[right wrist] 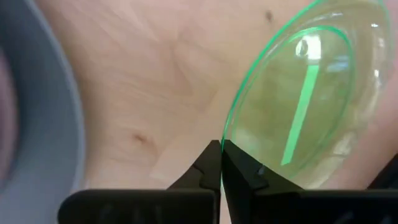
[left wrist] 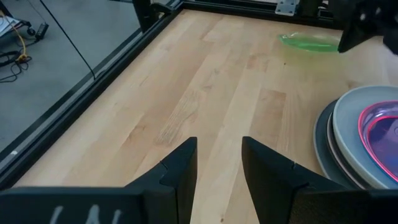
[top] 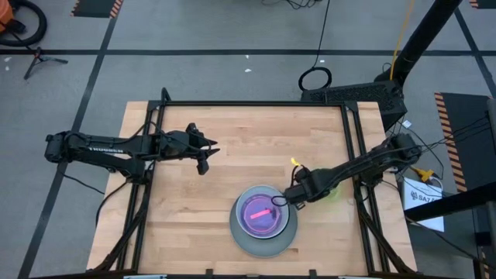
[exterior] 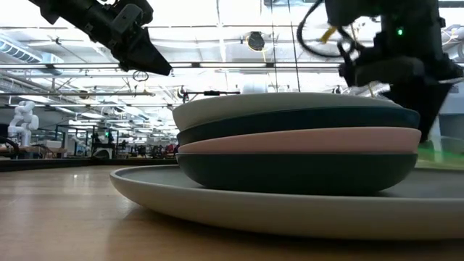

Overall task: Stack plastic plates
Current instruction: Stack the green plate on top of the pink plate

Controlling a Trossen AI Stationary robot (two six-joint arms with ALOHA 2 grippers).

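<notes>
A stack of plastic plates (top: 263, 218) stands near the table's near edge. A large grey plate (exterior: 239, 210) is at the bottom, smaller dark, pink and pale ones lie on it, and a translucent magenta plate (top: 260, 212) is on top. A translucent green plate (right wrist: 305, 99) sits to the right of the stack, partly under my right arm (top: 332, 194). My right gripper (right wrist: 221, 152) is shut on the green plate. My left gripper (left wrist: 219, 165) is open and hovers over bare wood left of the table's middle (top: 205, 153). My right gripper pinches the green plate's thin rim (right wrist: 225, 140) between its two fingers, at the edge nearest the stack. The fingers come from above, slanting down. The plate looks tilted in the hold; whether its far side rests on the table, I cannot tell.
A black metal frame (top: 248, 104) runs along the table's edges. There is bare wood (left wrist: 205, 87) between my left gripper and the stack. The right arm's cables (top: 418, 167) hang off the table's right side.
</notes>
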